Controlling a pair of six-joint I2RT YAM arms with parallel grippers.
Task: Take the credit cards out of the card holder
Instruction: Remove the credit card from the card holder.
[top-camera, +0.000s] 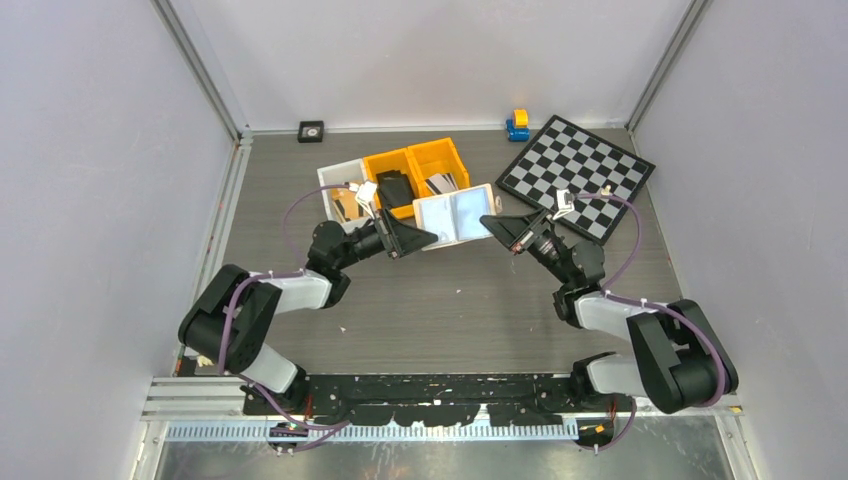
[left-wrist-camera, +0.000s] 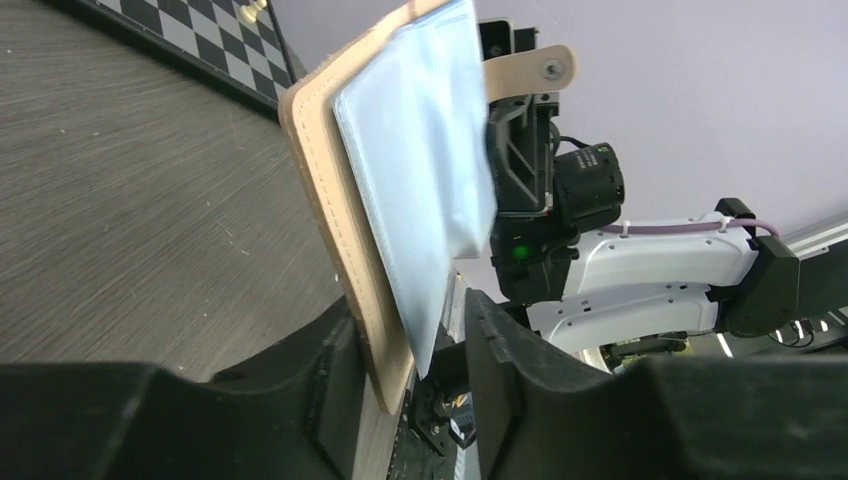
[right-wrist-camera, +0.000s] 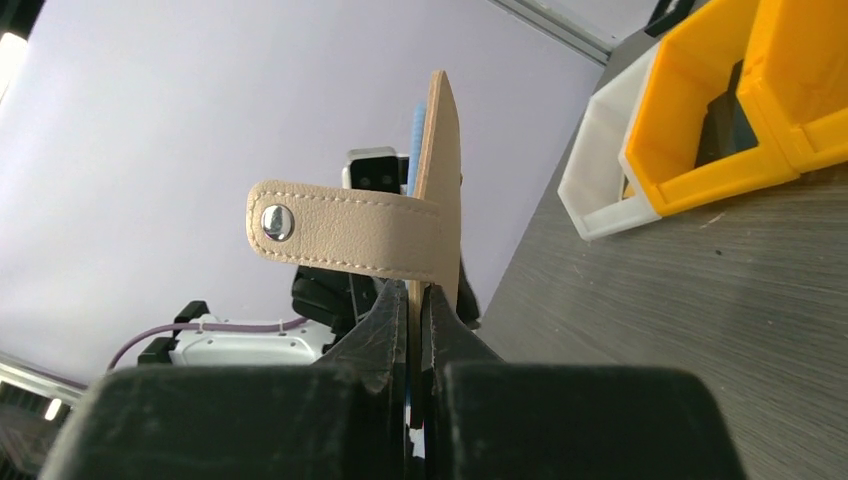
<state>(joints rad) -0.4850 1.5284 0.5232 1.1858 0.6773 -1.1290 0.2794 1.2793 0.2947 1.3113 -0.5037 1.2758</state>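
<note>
The beige card holder (top-camera: 455, 216) hangs open like a book above the table between my two grippers, its pale see-through pockets facing up. My right gripper (top-camera: 490, 222) is shut on its right edge; in the right wrist view the fingers (right-wrist-camera: 418, 295) pinch the beige cover (right-wrist-camera: 440, 180) just below the snap strap (right-wrist-camera: 340, 230). My left gripper (top-camera: 418, 238) is at the holder's left edge. In the left wrist view its jaws (left-wrist-camera: 410, 320) straddle the cover (left-wrist-camera: 350, 200) and pocket sleeve (left-wrist-camera: 420, 150), with a gap on the sleeve side. A silvery striped credit card (top-camera: 440, 183) lies in a yellow bin. I cannot make out any card in the pockets.
Two yellow bins (top-camera: 440, 155) and a white bin (top-camera: 335, 178) stand just behind the holder; one yellow bin holds a black wallet-like item (top-camera: 395, 187). A chessboard (top-camera: 578, 175) lies at the back right, with a blue and yellow toy (top-camera: 517, 124) behind it. A small black square (top-camera: 311, 130) sits at the back wall.
</note>
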